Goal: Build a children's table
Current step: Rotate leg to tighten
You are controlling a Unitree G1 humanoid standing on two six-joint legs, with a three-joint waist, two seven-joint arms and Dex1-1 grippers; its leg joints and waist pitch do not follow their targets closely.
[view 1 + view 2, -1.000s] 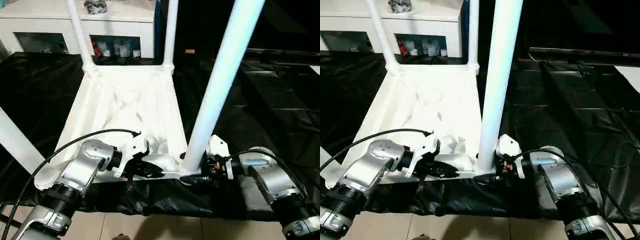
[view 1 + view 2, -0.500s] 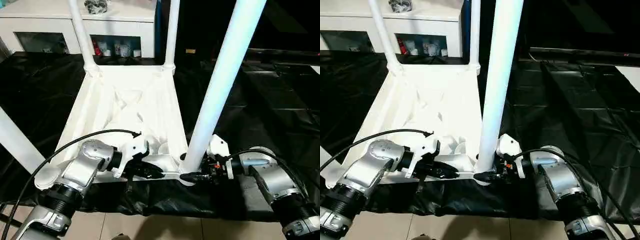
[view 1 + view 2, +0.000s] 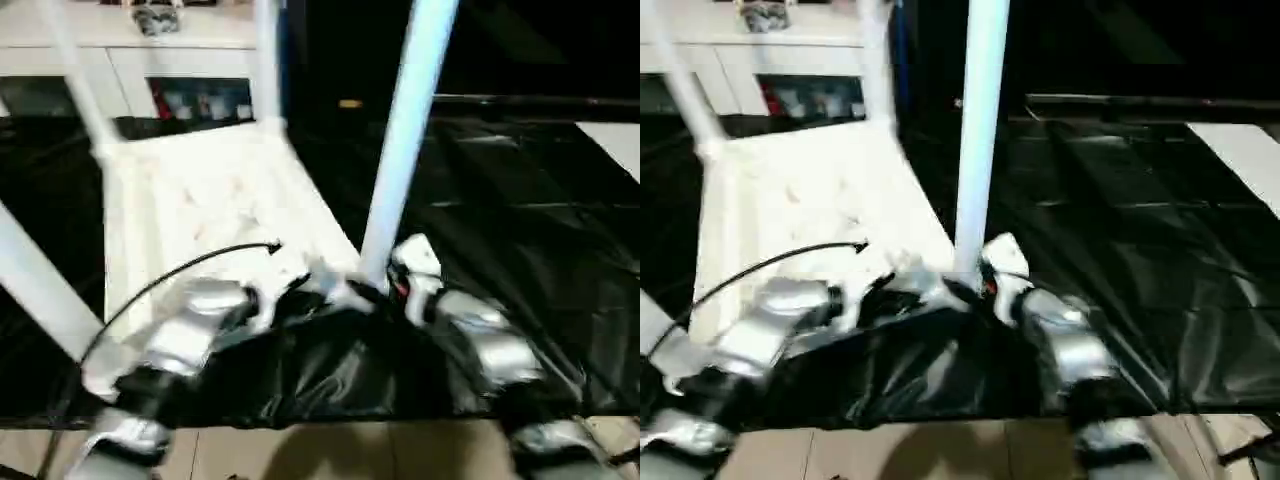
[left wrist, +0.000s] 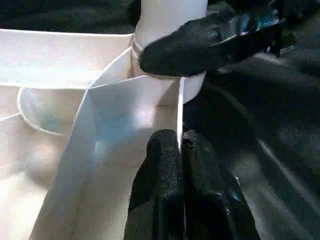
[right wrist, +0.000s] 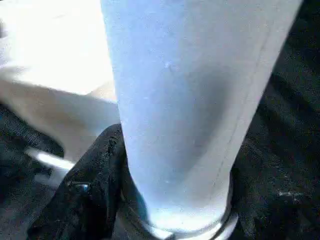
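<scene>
The children's table lies upside down on black sheeting, its white tabletop (image 3: pixel 200 200) showing the ribbed underside. Its legs stand up from the corner sockets. In the left wrist view my left gripper (image 4: pixel 179 142) is shut on the thin near rim of the tabletop (image 4: pixel 60 60), one finger on each side. It sits just beside the near right socket. My right gripper (image 5: pixel 175 202) is shut around the base of the near right leg (image 3: pixel 405 130). Its black fingers (image 5: pixel 90 190) hug the tube (image 5: pixel 190 110) at the socket. One right finger (image 4: pixel 200 47) crosses the leg base in the left wrist view.
A white cabinet (image 3: pixel 180 70) with glass doors stands behind the table. Black sheeting (image 3: pixel 520 220) covers the ground to the right and bunches up in front of my forearms. Tiled floor (image 3: pixel 330 455) lies nearest me. The near left leg (image 3: pixel 35 280) slants at the left edge.
The whole picture has swung and blurred, so the camera moved. Both grippers keep their holds at the near right corner. The near right leg looks more upright than before.
</scene>
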